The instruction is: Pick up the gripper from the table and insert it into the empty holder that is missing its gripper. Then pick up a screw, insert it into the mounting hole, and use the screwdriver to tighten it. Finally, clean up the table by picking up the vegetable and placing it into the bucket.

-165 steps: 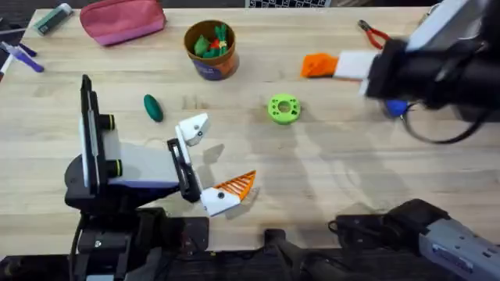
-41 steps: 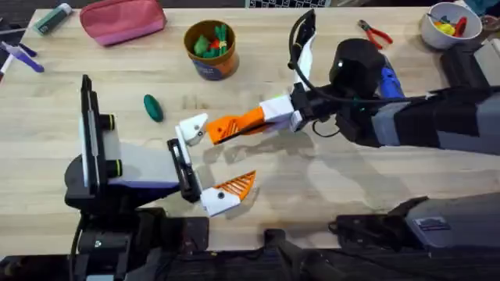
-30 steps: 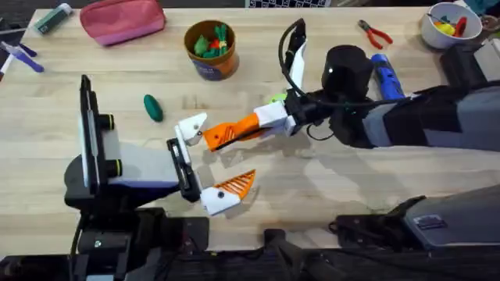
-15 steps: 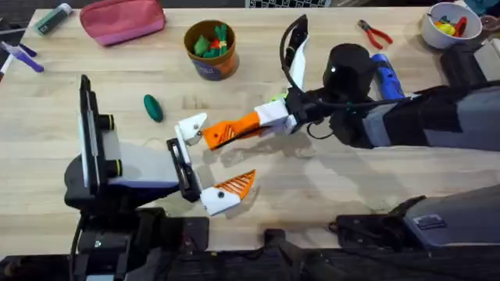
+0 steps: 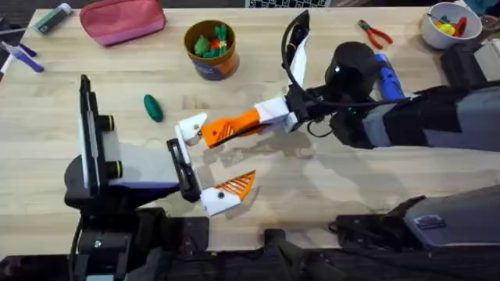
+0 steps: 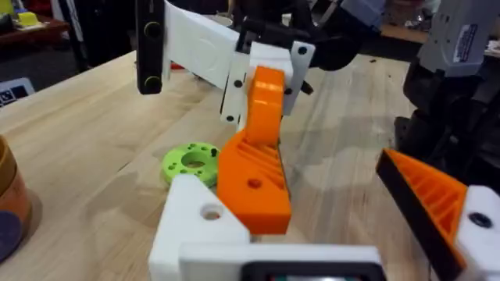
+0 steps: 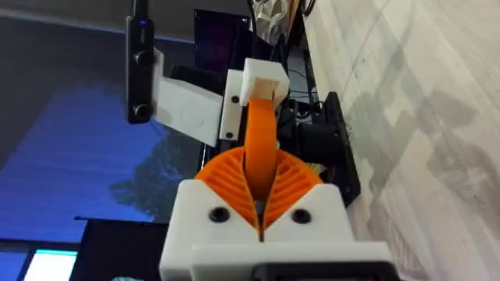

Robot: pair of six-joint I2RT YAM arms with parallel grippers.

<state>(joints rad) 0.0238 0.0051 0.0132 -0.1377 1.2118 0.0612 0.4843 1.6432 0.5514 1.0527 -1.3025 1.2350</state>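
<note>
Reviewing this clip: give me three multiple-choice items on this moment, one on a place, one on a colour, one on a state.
1. Where does the vegetable lie?
A. in the bucket
B. on the table, apart from the bucket
C. in the white bowl

2. What colour is the screwdriver?
A. blue
B. red
C. yellow

3. What is the right gripper doing?
A. hanging open over the pliers
B. shut on the gripper part, at the left arm's bare holder
C. shut on the screwdriver

Key: 1 B, the green oval rests on bare wood beside the bucket. 2 A, its body is bright blue. 3 B, the gripper part sits clamped against the holder.
</note>
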